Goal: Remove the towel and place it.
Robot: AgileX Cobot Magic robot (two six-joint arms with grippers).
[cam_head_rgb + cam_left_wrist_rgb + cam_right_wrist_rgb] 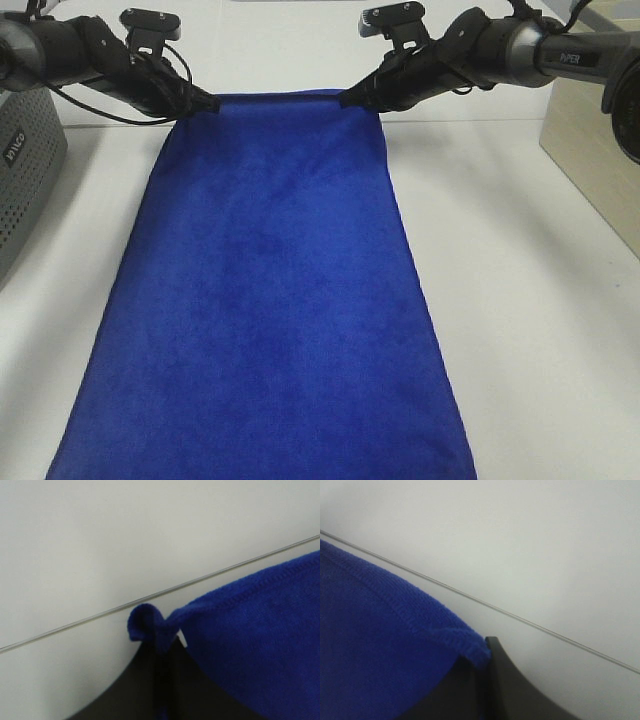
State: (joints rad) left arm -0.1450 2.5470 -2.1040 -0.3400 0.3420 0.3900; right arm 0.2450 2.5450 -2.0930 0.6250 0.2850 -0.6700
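Note:
The royal-blue towel [275,300] hangs stretched between both grippers and widens toward the front of the white table [530,300]. My left gripper [207,103] is shut on the towel's far left corner, and the right gripper [352,100] is shut on the far right corner. In the left wrist view the pinched corner of the towel [250,630] curls over the dark fingers [145,680]. In the right wrist view the stitched edge of the towel [380,645] runs into the closed black fingers [505,685].
A grey perforated box [25,170] stands at the left edge of the table. A pale wooden box [600,140] stands at the right. A thin seam line [150,597] crosses the white surface behind the towel's top edge.

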